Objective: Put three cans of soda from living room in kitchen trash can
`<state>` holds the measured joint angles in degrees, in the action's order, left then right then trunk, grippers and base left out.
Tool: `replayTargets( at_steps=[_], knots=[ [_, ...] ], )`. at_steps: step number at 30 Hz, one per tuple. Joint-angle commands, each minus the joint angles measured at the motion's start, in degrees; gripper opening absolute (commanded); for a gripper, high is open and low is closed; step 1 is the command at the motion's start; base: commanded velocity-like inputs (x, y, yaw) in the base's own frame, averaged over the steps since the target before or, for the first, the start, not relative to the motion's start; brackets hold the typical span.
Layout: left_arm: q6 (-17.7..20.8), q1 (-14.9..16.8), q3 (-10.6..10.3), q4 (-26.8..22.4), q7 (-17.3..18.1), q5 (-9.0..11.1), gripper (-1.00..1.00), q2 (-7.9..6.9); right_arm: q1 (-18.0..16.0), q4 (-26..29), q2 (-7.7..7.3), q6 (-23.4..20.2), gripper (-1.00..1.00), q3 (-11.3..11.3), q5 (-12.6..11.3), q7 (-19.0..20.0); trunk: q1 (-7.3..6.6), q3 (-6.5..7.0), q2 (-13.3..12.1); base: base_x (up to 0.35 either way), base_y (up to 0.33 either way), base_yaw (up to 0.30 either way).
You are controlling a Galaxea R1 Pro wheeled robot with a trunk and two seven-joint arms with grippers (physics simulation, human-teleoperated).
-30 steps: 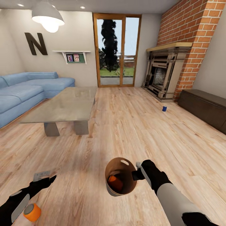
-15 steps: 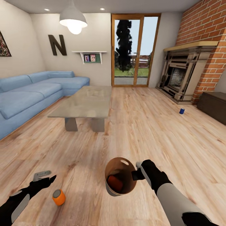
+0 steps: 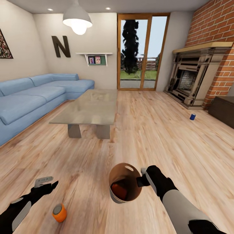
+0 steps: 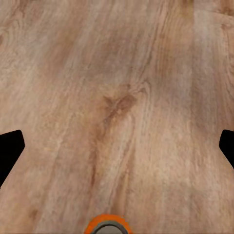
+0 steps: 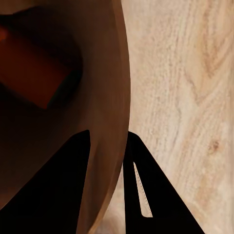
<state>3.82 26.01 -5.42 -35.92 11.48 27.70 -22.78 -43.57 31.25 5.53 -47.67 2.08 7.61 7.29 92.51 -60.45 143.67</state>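
My right gripper (image 3: 142,178) is shut on the rim of the tash can (image 3: 125,183), a pale bucket with a brown inside, held just above the floor. One orange can of soda (image 3: 118,190) lies inside it; the right wrist view shows that can (image 5: 34,73) and the bin wall (image 5: 109,112) pinched between the fingers. A second orange can (image 3: 59,213) stands on the floor just right of my open left gripper (image 3: 45,183), and its top (image 4: 107,226) shows in the left wrist view. The blue can (image 3: 192,116) stands far right, by the fireplace.
This is the living room. A grey low table (image 3: 87,109) stands ahead left, with the blue sofa (image 3: 29,100) behind it. The brick fireplace (image 3: 195,78) and a dark cabinet (image 3: 224,112) line the right wall. Glass doors (image 3: 141,52) are straight ahead.
The whole view has swung left and shifted, so the camera moved. The floor's orange can now shows right of my left gripper. Both arms hold the same pose.
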Motion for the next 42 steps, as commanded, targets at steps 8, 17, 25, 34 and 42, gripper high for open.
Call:
replayTargets(
  at_steps=[8,17,25,34,42],
  knots=[
    [-0.3,0.0,-0.1,2.8,-0.9,-0.1,1.00,0.01,0.0,0.0,0.01,-0.1,-1.00,0.0,-1.1,0.2,-0.01,0.01,0.0,0.321,0.001,0.000],
    [0.4,0.1,-7.4,7.7,-8.1,-0.3,1.00,0.70,0.0,0.0,0.07,-0.1,-1.00,0.2,-1.1,0.1,-0.01,0.01,0.0,0.155,0.035,0.000],
    [0.4,0.2,-14.4,9.4,-12.7,-0.2,1.00,2.24,0.0,0.0,0.09,0.0,-1.00,0.2,-1.0,0.0,-0.01,0.01,0.0,0.013,0.004,0.000],
    [0.5,0.2,-15.7,9.7,-13.5,-0.3,1.00,5.24,-2.3,0.6,0.77,-5.9,-1.00,0.4,-1.1,-1.5,-0.01,0.01,0.0,0.000,0.000,0.000],
    [0.2,0.2,-18.5,10.8,-13.8,-0.2,1.00,7.44,-6.6,1.1,0.64,-12.1,-1.00,0.2,-1.1,-1.7,0.18,-1.54,0.1,0.000,0.000,0.000]
  ],
)
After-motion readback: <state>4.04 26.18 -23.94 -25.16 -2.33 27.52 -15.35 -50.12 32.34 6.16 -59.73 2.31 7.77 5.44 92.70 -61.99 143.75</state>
